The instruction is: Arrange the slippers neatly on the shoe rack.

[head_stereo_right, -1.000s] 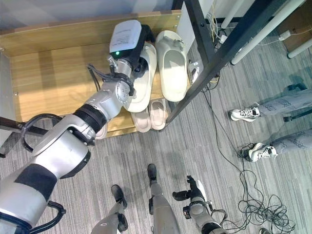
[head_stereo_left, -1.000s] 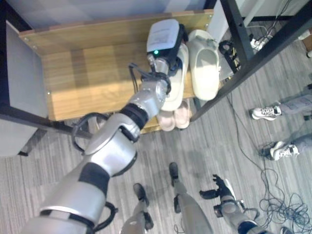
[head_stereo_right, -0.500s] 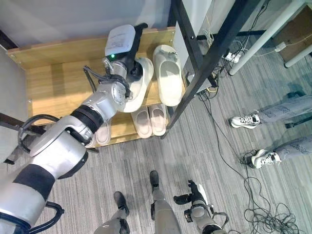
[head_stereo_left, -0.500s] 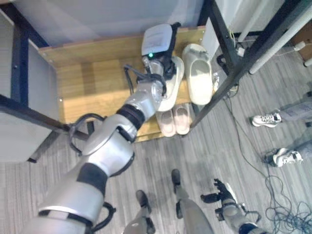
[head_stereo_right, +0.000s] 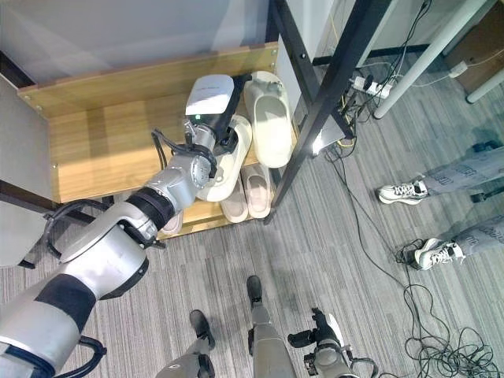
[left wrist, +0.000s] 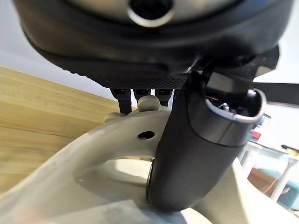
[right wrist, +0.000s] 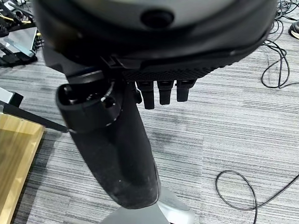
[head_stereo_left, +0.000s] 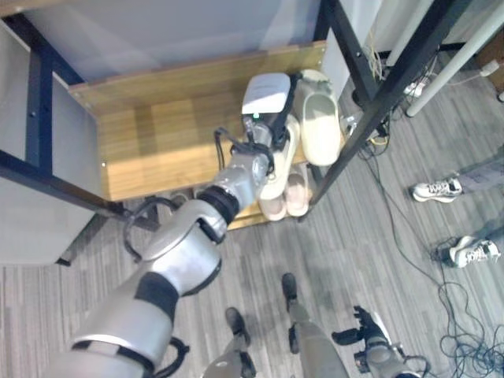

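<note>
Left arm extended forward and fully stretched toward the shoe rack (head_stereo_left: 142, 134), wrist over its top shelf. Left hand (left wrist: 196, 154) is open at a cream slipper (head_stereo_right: 224, 161): thumb down inside the slipper, fingers (left wrist: 140, 95) over its far edge. Right arm hangs low, well apart from the rack, above the floor. Right hand (right wrist: 117, 154) holds nothing; thumb extended, fingers (right wrist: 161, 93) relaxed and straight.
</note>
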Robot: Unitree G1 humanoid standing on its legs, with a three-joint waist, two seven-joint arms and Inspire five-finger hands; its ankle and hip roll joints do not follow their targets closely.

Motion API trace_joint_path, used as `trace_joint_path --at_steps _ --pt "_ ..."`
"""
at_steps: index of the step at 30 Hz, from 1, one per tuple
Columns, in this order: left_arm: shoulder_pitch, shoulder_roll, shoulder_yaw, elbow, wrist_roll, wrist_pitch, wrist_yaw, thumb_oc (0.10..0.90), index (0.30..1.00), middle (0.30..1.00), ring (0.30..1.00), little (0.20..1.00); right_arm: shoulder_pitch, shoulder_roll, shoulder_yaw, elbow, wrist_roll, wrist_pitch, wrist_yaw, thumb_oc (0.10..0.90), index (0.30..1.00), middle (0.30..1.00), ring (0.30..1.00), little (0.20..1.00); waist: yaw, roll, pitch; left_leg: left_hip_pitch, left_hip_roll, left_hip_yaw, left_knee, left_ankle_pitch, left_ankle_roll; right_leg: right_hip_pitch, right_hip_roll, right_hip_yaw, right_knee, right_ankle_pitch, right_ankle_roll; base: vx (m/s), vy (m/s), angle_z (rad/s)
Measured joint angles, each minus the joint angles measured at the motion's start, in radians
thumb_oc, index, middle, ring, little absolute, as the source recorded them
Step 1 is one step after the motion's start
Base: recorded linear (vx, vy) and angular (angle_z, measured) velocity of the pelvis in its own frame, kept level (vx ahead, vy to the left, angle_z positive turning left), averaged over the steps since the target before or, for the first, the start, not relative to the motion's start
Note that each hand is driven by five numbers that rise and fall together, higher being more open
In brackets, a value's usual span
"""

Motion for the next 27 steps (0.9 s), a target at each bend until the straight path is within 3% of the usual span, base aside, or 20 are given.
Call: trace_joint_path --at_steps 2,11,15,18,27 --pt "-0.009 0.062 0.002 -0.022 -0.001 -0.006 0.022 0.800 0.900 0.900 0.900 0.900 -0.002 0.008 -0.001 -0.006 0.000 0.001 0.000 0.800 0.900 0.900 0.900 0.900 -0.007 0.000 0.000 -0.022 0.003 0.001 0.000 0.003 -0.001 -0.022 0.005 0.000 0.000 0.017 -0.012 0.05 -0.002 -0.04" --pt "-0.021 0.157 -0.053 -0.037 0.102 0.003 0.038 0.800 0.900 0.900 0.900 0.900 -0.020 0.003 0.005 -0.007 -0.003 -0.008 -0.001 0.800 0.900 0.900 0.900 0.900 0.012 0.000 0.000 0.000 0.011 0.000 0.000 0.003 -0.004 -0.002 0.012 -0.003 0.001 0.017 -0.013 0.02 0.003 -0.02" --pt "-0.017 0.159 -0.069 -0.037 0.116 0.014 0.026 0.800 0.900 0.900 0.900 0.900 -0.016 0.008 0.001 -0.003 -0.003 -0.002 0.002 0.800 0.900 0.900 0.900 0.900 0.029 0.000 0.000 -0.002 0.010 -0.008 0.000 0.006 -0.009 0.000 0.010 -0.008 0.000 0.007 -0.005 0.01 0.003 0.06" --pt "-0.004 0.166 -0.090 -0.068 0.113 -0.011 -0.050 0.800 0.900 0.900 0.900 0.900 -0.012 0.008 0.001 0.002 -0.003 0.004 0.002 0.800 0.900 0.900 0.900 0.900 0.037 0.001 0.000 -0.001 0.009 -0.006 0.000 0.008 -0.008 0.000 0.009 -0.007 0.000 0.002 -0.006 0.00 0.000 0.00" --pt "0.004 0.177 -0.116 -0.112 0.118 -0.023 -0.050 0.800 0.900 0.900 0.900 0.900 -0.011 0.011 0.002 -0.002 -0.003 0.004 0.012 0.800 0.900 0.900 0.900 0.900 0.044 0.001 0.000 -0.001 0.010 -0.007 0.000 0.007 -0.006 0.000 0.011 -0.007 0.001 0.015 -0.019 0.00 0.000 0.00"
